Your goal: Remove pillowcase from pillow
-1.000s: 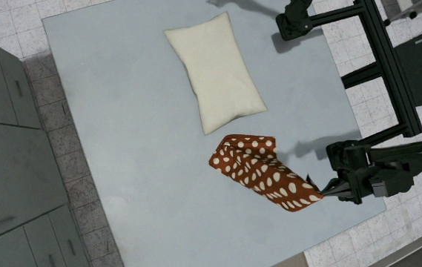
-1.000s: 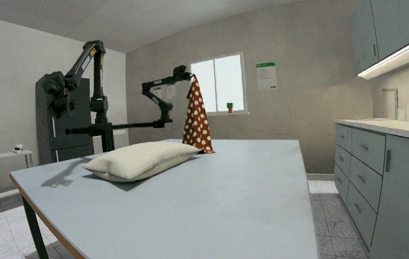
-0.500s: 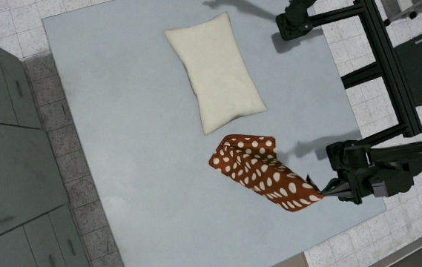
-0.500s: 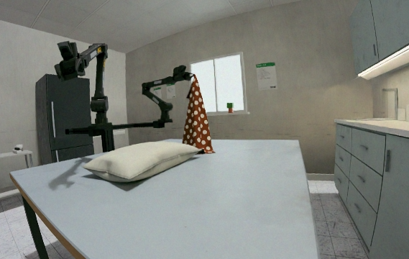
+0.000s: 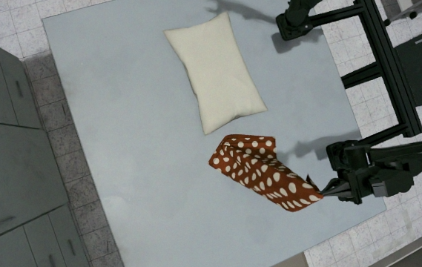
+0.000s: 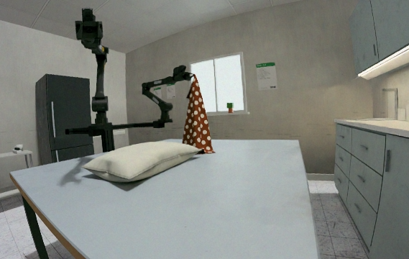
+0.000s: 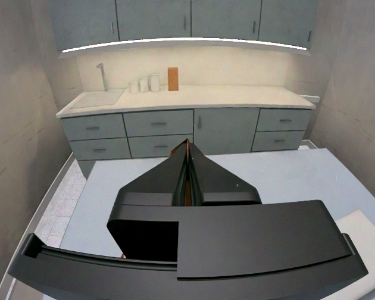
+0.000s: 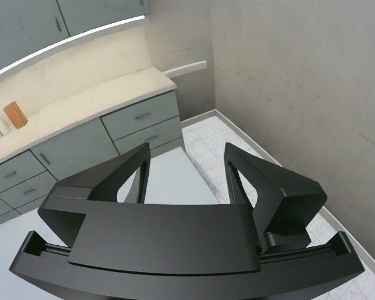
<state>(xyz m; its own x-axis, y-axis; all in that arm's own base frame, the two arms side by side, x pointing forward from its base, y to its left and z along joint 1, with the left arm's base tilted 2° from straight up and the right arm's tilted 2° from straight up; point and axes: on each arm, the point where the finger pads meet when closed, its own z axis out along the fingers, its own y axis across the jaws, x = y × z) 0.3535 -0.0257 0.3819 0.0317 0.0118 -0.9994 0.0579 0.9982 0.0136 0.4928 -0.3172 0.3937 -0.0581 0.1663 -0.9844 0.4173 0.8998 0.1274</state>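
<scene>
matte black jointed arms, yellow marking near one wrist, dark wedge-shaped gripper fingers, triangular cutouts

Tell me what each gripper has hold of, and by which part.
The left gripper holds the polka-dot pillowcase by its upper end, the rest hanging below. The right gripper is open and holds nothing.
</scene>
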